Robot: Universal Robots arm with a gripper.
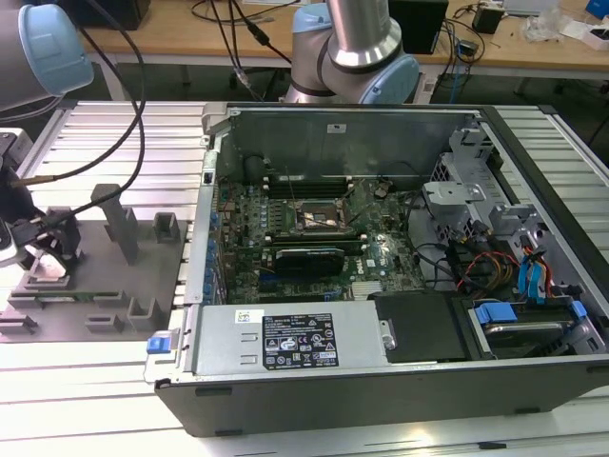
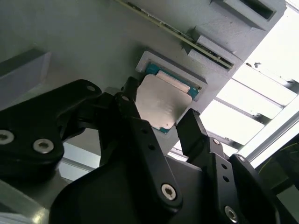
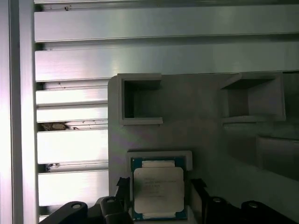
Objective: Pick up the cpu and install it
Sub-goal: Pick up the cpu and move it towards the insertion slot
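Gripper (image 3: 159,185) part open, fingers straddling cpu (image 2: 161,102), seemingly not touching it; cpu lies flat in its pocket on grey fixture plate (image 3: 205,140); best to centre on opposite edges; close evenly; lift straight, chip level.
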